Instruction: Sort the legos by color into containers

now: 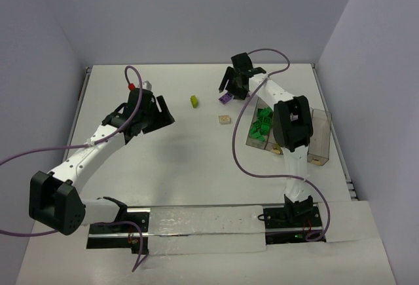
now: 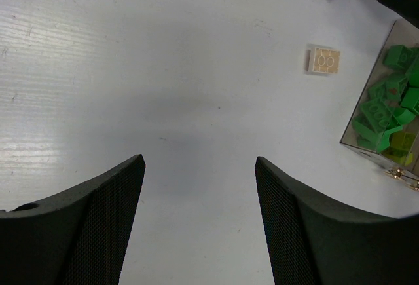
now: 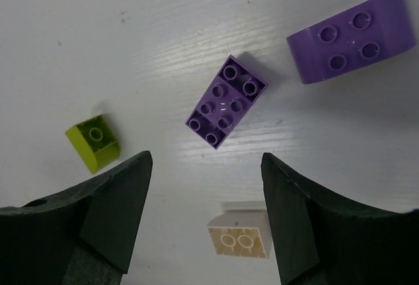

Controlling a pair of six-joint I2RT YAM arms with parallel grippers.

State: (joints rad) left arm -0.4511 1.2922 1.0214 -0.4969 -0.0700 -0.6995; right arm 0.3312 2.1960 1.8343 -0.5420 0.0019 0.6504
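Right fingers (image 3: 111, 219) apart over purple lego (image 3: 226, 101)

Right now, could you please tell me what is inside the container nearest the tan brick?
Green legos are piled in that container; whatever lies beneath the top layer is covered by them.

The left arm (image 1: 85, 157) rises from its base at the lower left of the top view and slants up and right, ending left of centre. Its left pincer (image 1: 157, 111) faces right and downward. In its wrist view the two black fingers (image 2: 85, 232) stand wide apart and grip nothing. The right arm (image 1: 296, 164) stands up from its base at the lower right, bends at a dark elbow, then stretches up and left toward the upper middle. The right pincer (image 1: 232, 85) points down, its jaws parted and empty.
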